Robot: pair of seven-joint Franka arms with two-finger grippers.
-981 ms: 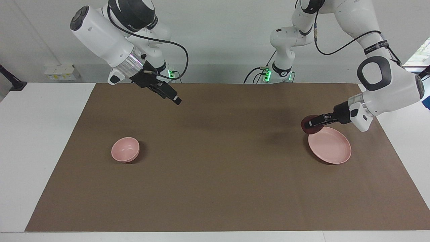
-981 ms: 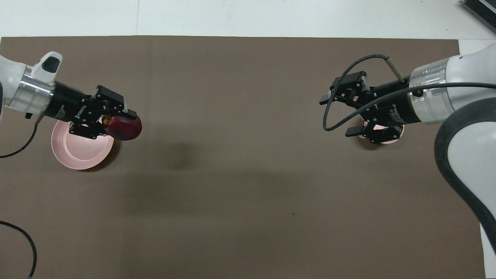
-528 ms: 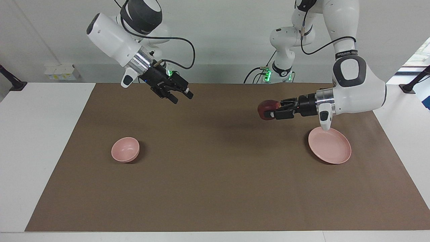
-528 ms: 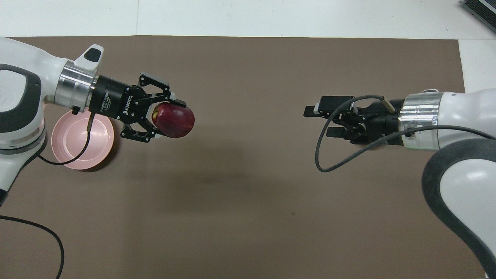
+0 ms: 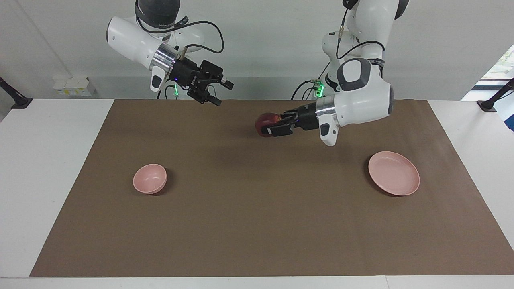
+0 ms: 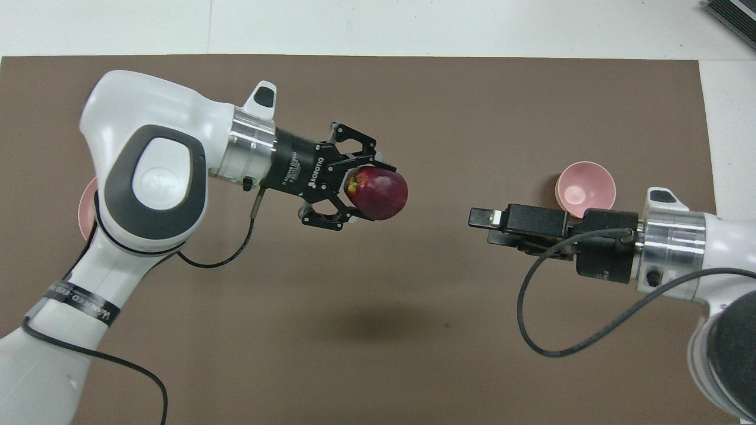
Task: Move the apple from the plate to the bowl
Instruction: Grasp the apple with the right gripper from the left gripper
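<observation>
A dark-red apple [image 5: 264,119] [image 6: 381,193] hangs in the air over the middle of the brown mat, with my left gripper [image 5: 271,125] [image 6: 372,193] shut on it and reaching sideways. The pink plate [image 5: 394,173] sits bare toward the left arm's end; in the overhead view only a sliver of the plate [image 6: 87,203] shows past the left arm. The pink bowl [image 5: 149,178] [image 6: 585,188] stands toward the right arm's end with nothing in it. My right gripper [image 5: 223,94] [image 6: 481,218] is open, raised over the mat and pointing toward the apple.
A brown mat [image 5: 257,224] covers most of the white table [image 5: 48,168]. Black cables hang from both arms. A dark object [image 6: 729,15] lies at the table's corner farthest from the robots at the right arm's end.
The left gripper has lifted the apple off the plate and carried it to mid-table. The right gripper has risen, turned sideways and moved off from over the bowl.
</observation>
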